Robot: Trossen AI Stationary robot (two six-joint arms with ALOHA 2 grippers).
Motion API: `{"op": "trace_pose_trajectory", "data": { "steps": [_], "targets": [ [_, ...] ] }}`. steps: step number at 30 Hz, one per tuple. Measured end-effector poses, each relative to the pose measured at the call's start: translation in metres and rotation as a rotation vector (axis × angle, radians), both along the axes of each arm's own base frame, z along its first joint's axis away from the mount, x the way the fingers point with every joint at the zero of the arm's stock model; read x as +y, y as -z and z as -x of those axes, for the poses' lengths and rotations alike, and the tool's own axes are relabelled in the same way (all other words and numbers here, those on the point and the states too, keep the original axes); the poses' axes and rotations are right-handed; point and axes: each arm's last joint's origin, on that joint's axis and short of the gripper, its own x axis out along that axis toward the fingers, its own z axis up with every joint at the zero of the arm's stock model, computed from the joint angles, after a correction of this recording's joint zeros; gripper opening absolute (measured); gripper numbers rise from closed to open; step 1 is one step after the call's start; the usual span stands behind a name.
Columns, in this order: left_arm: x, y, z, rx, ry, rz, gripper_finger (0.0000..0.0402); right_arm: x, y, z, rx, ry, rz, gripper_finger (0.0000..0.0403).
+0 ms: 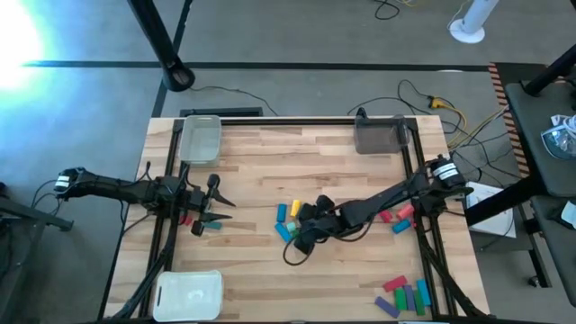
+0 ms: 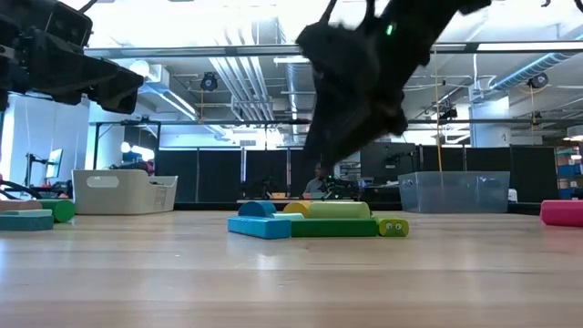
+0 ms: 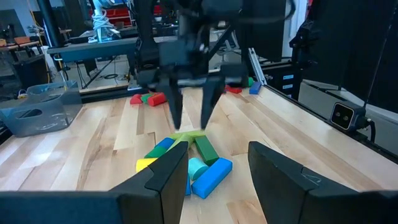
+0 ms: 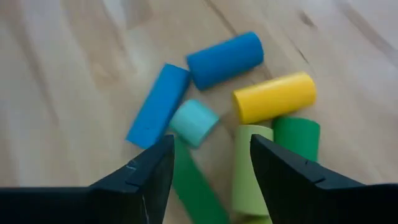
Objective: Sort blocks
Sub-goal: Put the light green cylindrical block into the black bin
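Note:
A cluster of blocks lies mid-table: a blue bar [image 4: 157,106], a blue cylinder [image 4: 225,59], a yellow cylinder [image 4: 275,97], a short teal cylinder [image 4: 194,122], a dark green bar [image 4: 194,186], a light green cylinder [image 4: 249,168] and a green cylinder [image 4: 296,137]. My right gripper [image 4: 211,149] hangs open just above this cluster [image 1: 288,220], touching nothing; the green bar and light green cylinder lie below its gap. In the left wrist view the right gripper [image 3: 190,118] points down at the cluster. My left gripper [image 1: 219,207] waits open at the table's left, beside red [image 1: 186,219] and teal [image 1: 211,228] blocks.
A light grey tray [image 1: 200,139] stands at the far left, a clear tray [image 1: 378,135] at the far right, a white tray [image 1: 189,293] at the near left. Several blocks [image 1: 405,297] lie near the right front corner. A red [image 1: 389,216] and a blue block [image 1: 400,227] lie under the right arm.

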Motion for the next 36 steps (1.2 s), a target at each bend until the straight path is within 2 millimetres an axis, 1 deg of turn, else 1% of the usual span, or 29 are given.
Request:
{"op": "trace_pose_trajectory", "data": {
  "steps": [7,9,14,22,32,36],
  "targets": [
    [0.000,0.000,0.000,0.000,0.000,0.000,0.0154,-0.009,0.016,-0.004,0.063,-0.003,0.021,0.0189],
    [0.000,0.000,0.000,0.000,0.000,0.000,0.0154,-0.010,0.017,-0.004,0.070,0.005,0.019,0.0185],
    [0.000,0.000,0.000,0.000,0.000,0.000,0.0154,-0.011,0.017,-0.003,0.086,-0.021,0.042,0.0176],
    [0.000,0.000,0.000,0.000,0.000,0.000,0.0154,-0.012,0.034,-0.005,0.140,-0.034,0.063,0.0166],
    [0.000,0.000,0.000,0.000,0.000,0.000,0.0154,-0.012,0.045,-0.004,0.188,-0.053,0.066,0.0168],
    [0.000,0.000,0.000,0.000,0.000,0.000,0.0154,-0.012,0.056,-0.004,0.222,-0.069,0.040,0.0159]
  ]
}}
